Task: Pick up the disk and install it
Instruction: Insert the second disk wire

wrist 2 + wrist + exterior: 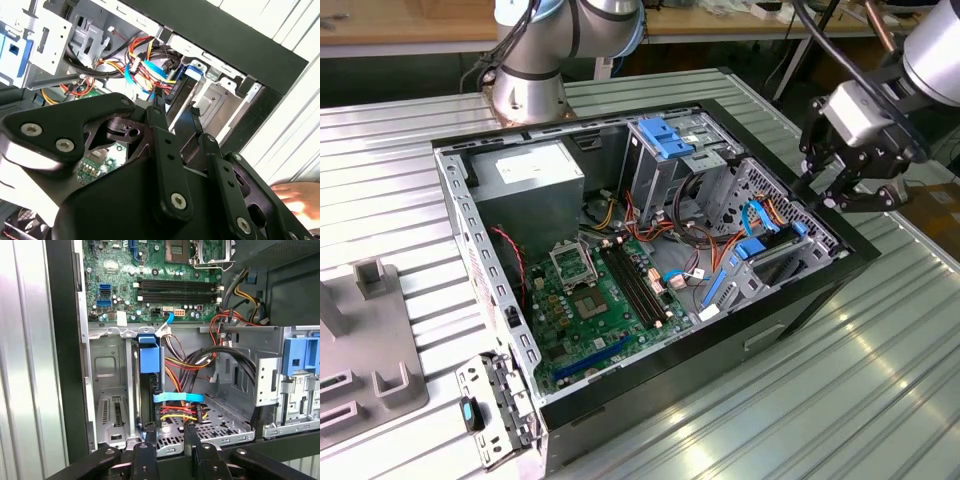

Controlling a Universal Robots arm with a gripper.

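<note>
On a ribbed metal table (880,390) in the exterior view lies an open computer case (650,270), its green motherboard (595,300) facing up. The grey arm base (535,70) stands behind the case. The gripper (840,190) hangs over the case's edge toward the exterior view's right, just above the drive bay. The disk (765,250), dark with blue rails, sits edge-up in that bay near the black front wall, among orange and yellow wires. A light-blue latch plate (665,138) tops the grey cage farther back. A power supply (525,185) fills the rear corner, and a grey fixture (365,340) rests on the table at the exterior view's left.

From the second wrist view, the black gripper (175,112) shows its fingers (157,107) set narrowly apart and holding nothing. Their tips hover just short of the disk (187,82), whose blue rail shows beside the bundled cables (145,65). A blurred hand (295,197) appears beyond the case's black wall.

Across the first wrist view, the disk (147,385) stands on edge in the bay, its blue tab uppermost. A thin blue cable (177,398) crosses beside it. The fingertips (150,432) flank empty air just beside the disk's end, the gripper (169,432) grasping nothing. The motherboard (155,275) lies beyond.
</note>
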